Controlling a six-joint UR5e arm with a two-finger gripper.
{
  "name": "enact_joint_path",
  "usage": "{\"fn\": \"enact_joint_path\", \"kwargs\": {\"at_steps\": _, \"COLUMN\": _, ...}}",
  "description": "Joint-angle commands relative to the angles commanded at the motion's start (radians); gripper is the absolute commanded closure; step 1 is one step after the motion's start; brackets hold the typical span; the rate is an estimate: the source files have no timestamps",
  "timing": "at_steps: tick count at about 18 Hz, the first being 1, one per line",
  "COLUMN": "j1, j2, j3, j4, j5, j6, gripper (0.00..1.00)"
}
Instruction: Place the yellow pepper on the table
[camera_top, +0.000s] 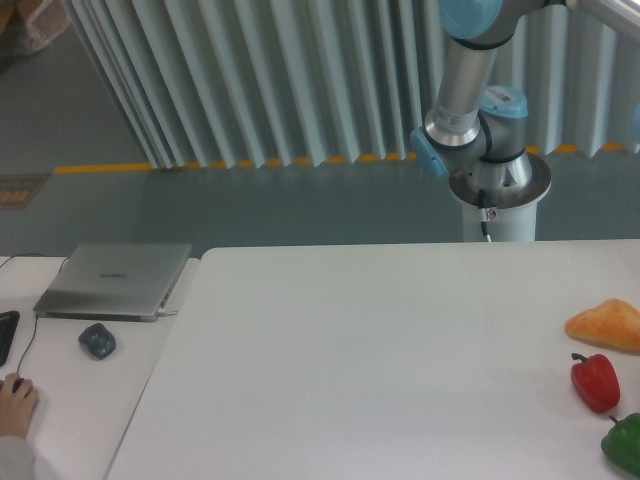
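Gripper and yellow pepper both lie out of view (so its state and their bearing cannot be told); only the arm's base (497, 180) shows behind the table (380, 360).

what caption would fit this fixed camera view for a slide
UR5e arm base behind a white table holding an orange-yellow wedge, red pepper and green pepper; no yellow pepper or gripper in view.

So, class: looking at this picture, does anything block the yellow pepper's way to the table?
That cannot be settled: neither the yellow pepper nor the gripper is in view. The table shows an orange-yellow lump, a red pepper and a green pepper at its right edge.
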Motion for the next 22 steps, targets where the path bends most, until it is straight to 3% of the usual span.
{"fn": "enact_joint_path", "kwargs": {"at_steps": 9, "j1": -0.020, "j2": -0.017, "j3": 0.025, "j4": -0.003, "j5": -0.043, "j6": 0.023, "gripper": 0.00}}
{"fn": "enact_joint_path", "kwargs": {"at_steps": 18, "j1": -0.020, "j2": -0.015, "j3": 0.011, "j4": 0.048, "j5": -0.054, "j6": 0.074, "gripper": 0.00}}
{"fn": "enact_joint_path", "kwargs": {"at_steps": 22, "j1": 0.000, "j2": -0.057, "j3": 0.061, "j4": 0.040, "j5": -0.043, "j6": 0.078, "gripper": 0.00}}
